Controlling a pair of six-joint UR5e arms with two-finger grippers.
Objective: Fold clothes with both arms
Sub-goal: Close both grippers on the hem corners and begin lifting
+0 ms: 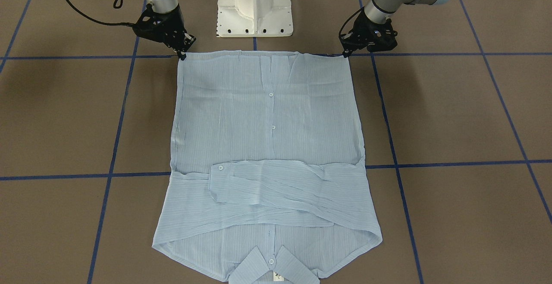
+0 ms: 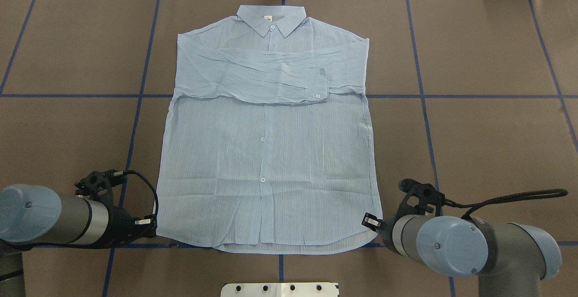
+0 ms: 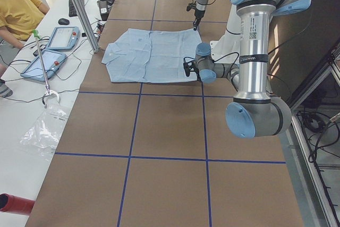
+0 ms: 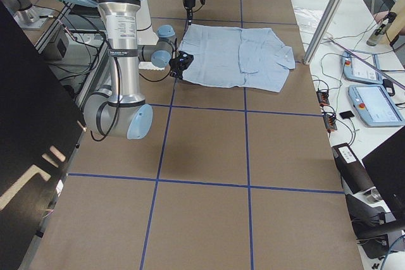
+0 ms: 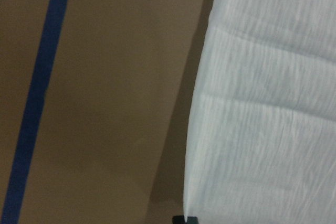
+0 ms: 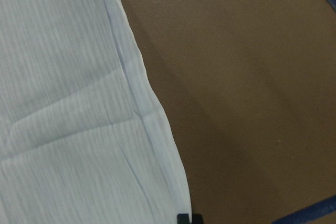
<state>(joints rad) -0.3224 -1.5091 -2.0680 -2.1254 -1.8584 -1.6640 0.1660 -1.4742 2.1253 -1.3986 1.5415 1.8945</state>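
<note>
The light blue striped shirt (image 1: 267, 124) lies flat and front-up on the brown table, sleeves folded across the chest, collar (image 2: 272, 19) at the far edge. My left gripper (image 2: 156, 232) is at the near hem corner on my left, fingertips closed to a point on the cloth edge; it also shows in the front view (image 1: 346, 54). My right gripper (image 2: 376, 228) pinches the other near hem corner the same way, and also shows in the front view (image 1: 183, 55). Each wrist view shows the shirt edge (image 5: 273, 119) (image 6: 68, 103) running down to a black fingertip.
The white pedestal base (image 1: 255, 5) stands just behind the hem, between the arms. Blue tape lines (image 2: 135, 96) cross the brown table cover. In the left view an operator in yellow (image 3: 16, 3) and control tablets (image 3: 45, 62) are on a side bench past the collar end.
</note>
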